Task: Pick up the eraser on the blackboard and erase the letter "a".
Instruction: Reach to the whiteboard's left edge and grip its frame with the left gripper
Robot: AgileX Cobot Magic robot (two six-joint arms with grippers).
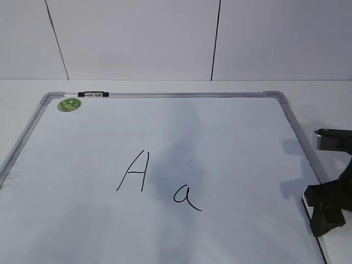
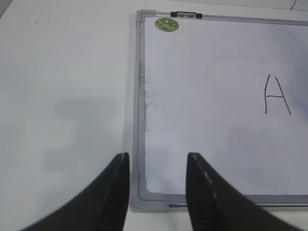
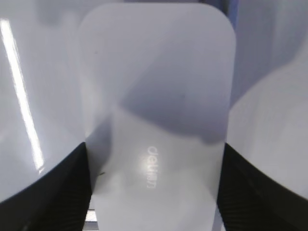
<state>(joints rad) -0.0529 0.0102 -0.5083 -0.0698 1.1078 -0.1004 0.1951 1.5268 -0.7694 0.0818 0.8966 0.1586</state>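
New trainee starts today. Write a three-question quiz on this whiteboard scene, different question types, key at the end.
1. True or false: the letter "a" is already wiped off the whiteboard.
2. Which gripper straddles the eraser? A) left gripper B) right gripper
3. Fill in: the green sticker sits in the board's far ____ corner in the exterior view.

Key: 1 false, it is intact, right of the capital "A". 2 B, fingers at both sides; contact unclear. 3 left.
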